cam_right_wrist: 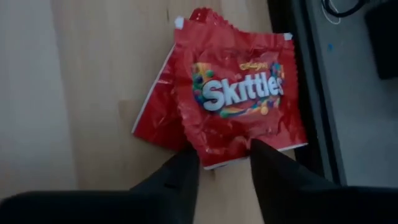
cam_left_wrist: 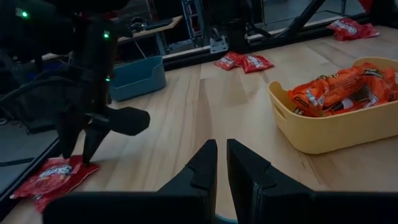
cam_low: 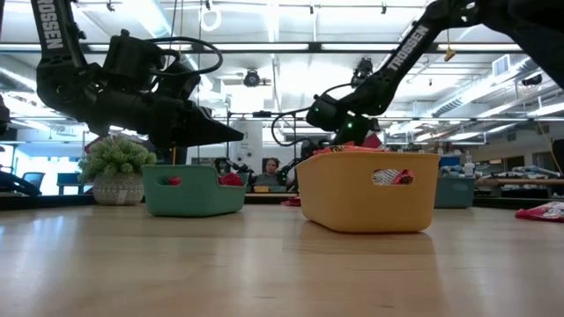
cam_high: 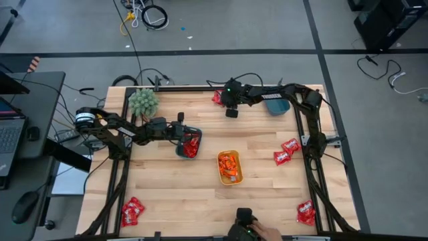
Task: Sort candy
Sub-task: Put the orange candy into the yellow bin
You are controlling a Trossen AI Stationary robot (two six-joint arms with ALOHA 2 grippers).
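Table (cam_high: 200, 201) carries teal tray (cam_high: 180, 150) with red candy, yellow tray (cam_high: 229, 179) with orange. Left pincer (cam_high: 190, 139) hovers over teal tray, nearly closed, empty. Right pincer (cam_right_wrist: 224, 163), part open, straddles the red Skittles packs (cam_right_wrist: 236, 99) at the far edge, likely lining up a pick

Three trays on the table (cam_high: 167, 201): one centre (cam_high: 230, 167), one to its left (cam_high: 188, 142), one at the far right (cam_high: 276, 105); plant (cam_high: 143, 102) far left.
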